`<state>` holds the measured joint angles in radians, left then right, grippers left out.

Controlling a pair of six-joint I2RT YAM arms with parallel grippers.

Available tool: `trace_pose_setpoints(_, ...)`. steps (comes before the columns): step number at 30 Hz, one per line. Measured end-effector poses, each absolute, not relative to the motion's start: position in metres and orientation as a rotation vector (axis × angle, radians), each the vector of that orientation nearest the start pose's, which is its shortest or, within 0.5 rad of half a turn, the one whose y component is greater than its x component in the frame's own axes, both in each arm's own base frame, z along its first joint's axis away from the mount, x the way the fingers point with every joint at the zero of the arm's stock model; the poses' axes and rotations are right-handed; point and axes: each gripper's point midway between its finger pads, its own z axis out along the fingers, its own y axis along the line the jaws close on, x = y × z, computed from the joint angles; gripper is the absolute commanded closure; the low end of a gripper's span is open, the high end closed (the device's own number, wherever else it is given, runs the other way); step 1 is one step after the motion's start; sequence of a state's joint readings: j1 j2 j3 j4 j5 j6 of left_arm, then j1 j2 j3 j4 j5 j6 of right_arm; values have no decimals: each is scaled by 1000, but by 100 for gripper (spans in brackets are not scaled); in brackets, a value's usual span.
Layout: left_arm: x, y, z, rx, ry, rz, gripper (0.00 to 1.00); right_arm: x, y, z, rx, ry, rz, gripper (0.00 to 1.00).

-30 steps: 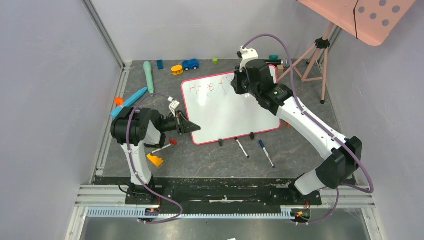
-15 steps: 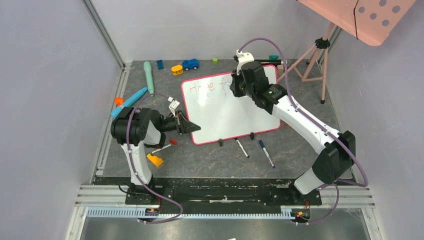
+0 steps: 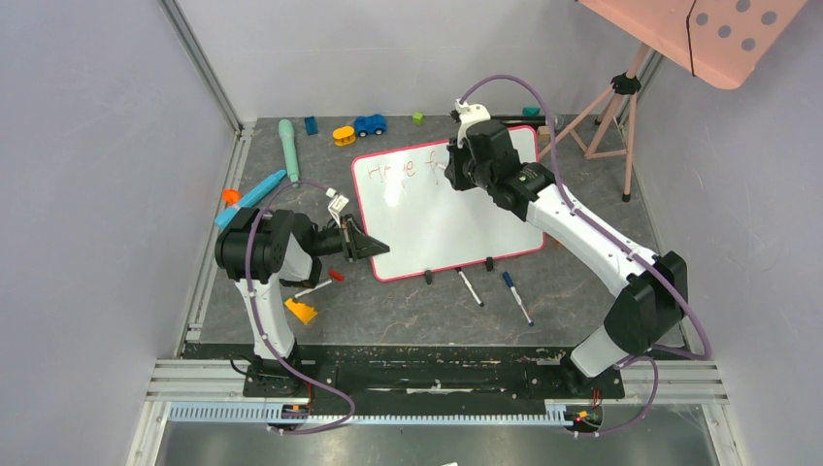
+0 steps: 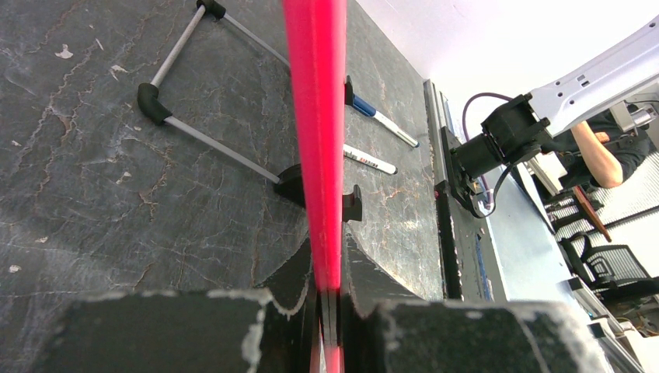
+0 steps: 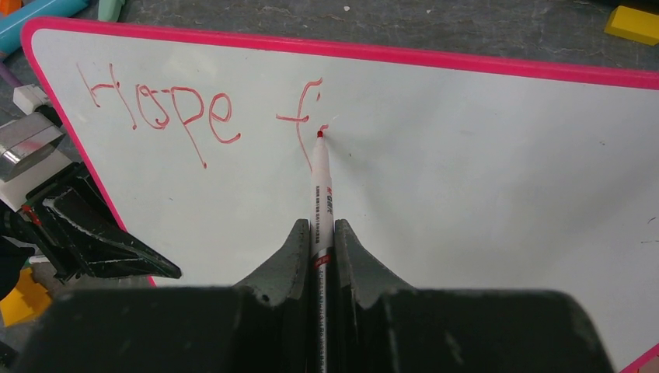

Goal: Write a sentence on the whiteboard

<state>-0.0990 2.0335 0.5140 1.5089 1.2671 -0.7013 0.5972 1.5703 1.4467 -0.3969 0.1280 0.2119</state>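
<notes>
The whiteboard (image 3: 437, 223), glossy white with a red-pink frame, stands tilted on the dark table. Its frame edge (image 4: 317, 116) runs up the middle of the left wrist view. The sentence (image 5: 163, 109) reads "Hope f" in red along the top of the board (image 5: 482, 179); it also shows faintly from above as the sentence (image 3: 403, 167). My right gripper (image 5: 319, 227) is shut on a red marker (image 5: 321, 186), whose tip touches the board just right of the "f". From above, the right gripper (image 3: 452, 175) hangs over the board's upper middle. My left gripper (image 4: 330, 249) is shut on the frame at the near left corner (image 3: 380, 248).
Two loose markers (image 3: 471, 287) (image 3: 516, 297) lie in front of the board's black feet. Toys sit behind and to the left: a blue car (image 3: 370, 124), a teal cylinder (image 3: 288, 146), a blue tube (image 3: 250, 199), an orange wedge (image 3: 302, 311). A pink perforated panel on a tripod (image 3: 611, 116) stands back right.
My right gripper has come down a little over the board with the marker. The left arm and the board have stayed put.
</notes>
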Motion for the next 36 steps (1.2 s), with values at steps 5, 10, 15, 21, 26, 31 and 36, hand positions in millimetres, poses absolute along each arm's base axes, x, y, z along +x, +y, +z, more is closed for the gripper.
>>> trace_pose_setpoints(5,292,-205,75,588,1730,-1570,98,391,250,244,-332,2096,352,100)
trace_pose_setpoints(10,292,-205,75,587,1731,-1570,98,389,248,241,-338,2107,343,100)
trace_pose_setpoints(15,292,-205,75,587,1731,-1570,98,388,244,238,-338,2121,320,100)
trace_pose_setpoints(21,292,-205,75,587,1731,-1570,98,388,239,240,-337,2126,285,100)
trace_pose_setpoints(26,292,-205,75,587,1731,-1570,98,393,234,246,-324,2122,258,100)
trace_pose_setpoints(31,292,-205,75,586,1731,-1570,98,398,236,250,-322,2115,256,100)
trace_pose_setpoints(36,292,-205,75,586,1731,-1570,98,402,240,254,-327,2105,268,100)
